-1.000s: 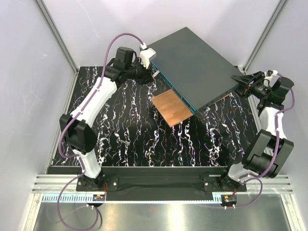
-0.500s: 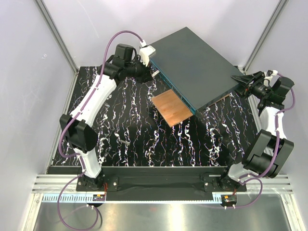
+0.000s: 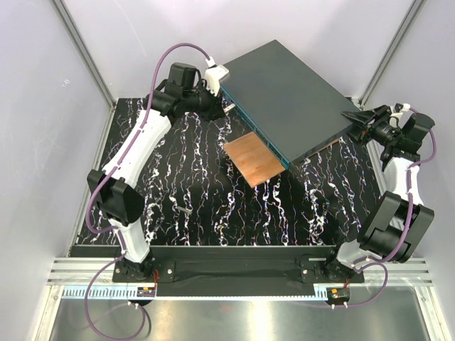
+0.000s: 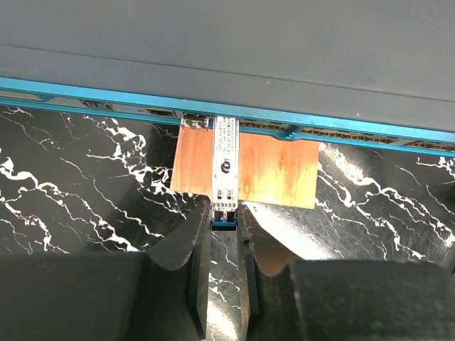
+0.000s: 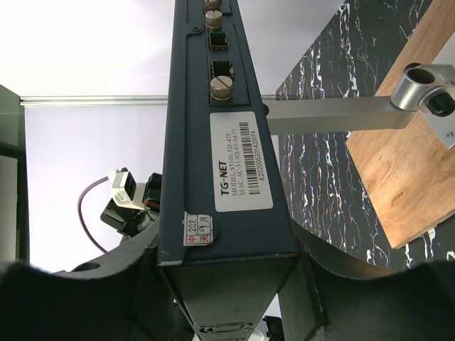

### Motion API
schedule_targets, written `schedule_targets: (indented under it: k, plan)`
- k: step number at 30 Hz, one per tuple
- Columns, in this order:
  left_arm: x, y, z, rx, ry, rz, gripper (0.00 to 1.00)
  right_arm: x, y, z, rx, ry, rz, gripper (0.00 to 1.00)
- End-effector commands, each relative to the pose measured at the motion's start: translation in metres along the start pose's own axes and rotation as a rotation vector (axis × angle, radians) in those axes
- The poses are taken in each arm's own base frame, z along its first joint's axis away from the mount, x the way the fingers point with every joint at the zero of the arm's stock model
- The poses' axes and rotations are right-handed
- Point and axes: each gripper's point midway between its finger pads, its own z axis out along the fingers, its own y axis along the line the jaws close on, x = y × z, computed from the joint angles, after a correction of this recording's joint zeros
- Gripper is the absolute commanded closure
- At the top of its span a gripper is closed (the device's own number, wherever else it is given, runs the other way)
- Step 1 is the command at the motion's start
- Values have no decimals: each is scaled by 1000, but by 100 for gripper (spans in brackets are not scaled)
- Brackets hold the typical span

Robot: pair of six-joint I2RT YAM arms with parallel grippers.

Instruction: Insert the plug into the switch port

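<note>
The switch [image 3: 291, 92] is a large flat dark-grey box held tilted above the mat. Its teal port face [image 4: 341, 131] runs across the left wrist view. The silver plug [image 4: 226, 163] with a blue tail tab points straight at a port [image 4: 195, 122] near the face's left end, and its front tip meets the face. My left gripper [image 4: 225, 213] is shut on the plug's tail; it shows in the top view [image 3: 222, 103]. My right gripper [image 5: 227, 263] is shut on the switch's end [image 5: 213, 106], at the right corner in the top view [image 3: 359, 121].
A copper-brown square plate [image 3: 252, 160] lies on the black marbled mat [image 3: 178, 177] below the teal face, and a metal bracket [image 5: 334, 117] reaches from it towards the switch. A small grey piece [image 3: 186, 210] lies on the mat. Enclosure walls and posts surround the table.
My left gripper has risen a little with the plug. The right arm and the switch have not moved.
</note>
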Motion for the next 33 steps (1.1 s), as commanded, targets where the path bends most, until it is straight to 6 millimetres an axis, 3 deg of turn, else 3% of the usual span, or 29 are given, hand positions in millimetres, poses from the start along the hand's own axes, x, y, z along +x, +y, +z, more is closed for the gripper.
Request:
schedule_targets:
  k: [1,13,33]
  plan:
    - [-79,-14,-9,11,-251,139,100,0,-6,9,22,3,-54,100]
    - [-57,-13,-9,-2,-196,152,100,-1,-8,10,23,3,-50,100]
    - [-47,-8,-5,-6,-166,151,100,-1,-6,10,19,7,-54,100]
